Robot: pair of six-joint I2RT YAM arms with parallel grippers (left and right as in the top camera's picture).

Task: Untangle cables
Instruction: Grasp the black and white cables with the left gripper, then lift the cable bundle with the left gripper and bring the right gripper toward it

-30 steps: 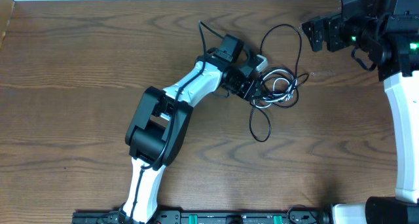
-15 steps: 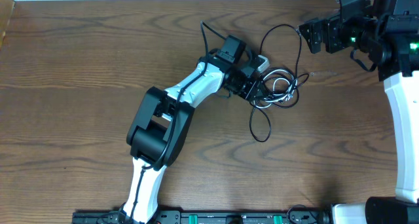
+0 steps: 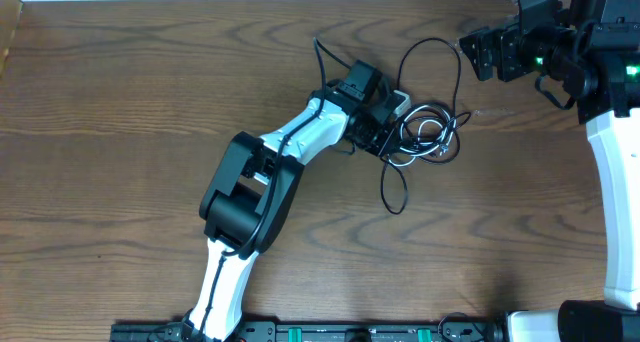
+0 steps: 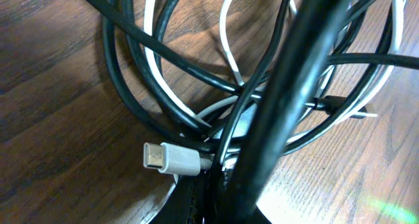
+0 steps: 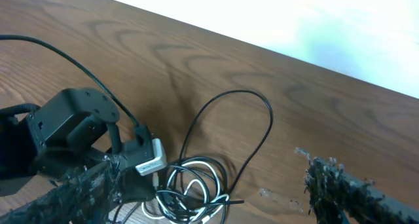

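Left claw [image 3: 388,134] sits pressed together at the edge of the cables [image 3: 428,132], bunched on the tabletop [image 3: 120,132]; right claw [image 3: 478,52] hangs apart, well clear. One pull could drag the whole bundle, tightening its loops.

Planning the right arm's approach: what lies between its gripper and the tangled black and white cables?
Overhead view: between right gripper and cables, bare wooden table crossed by one thin black cable loop.

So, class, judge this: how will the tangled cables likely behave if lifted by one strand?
Probably floppy: the cables lie in loose curved loops, so they should droop. Likely light, being thin. Black and white strands cross repeatedly, so the bundle may rise together.
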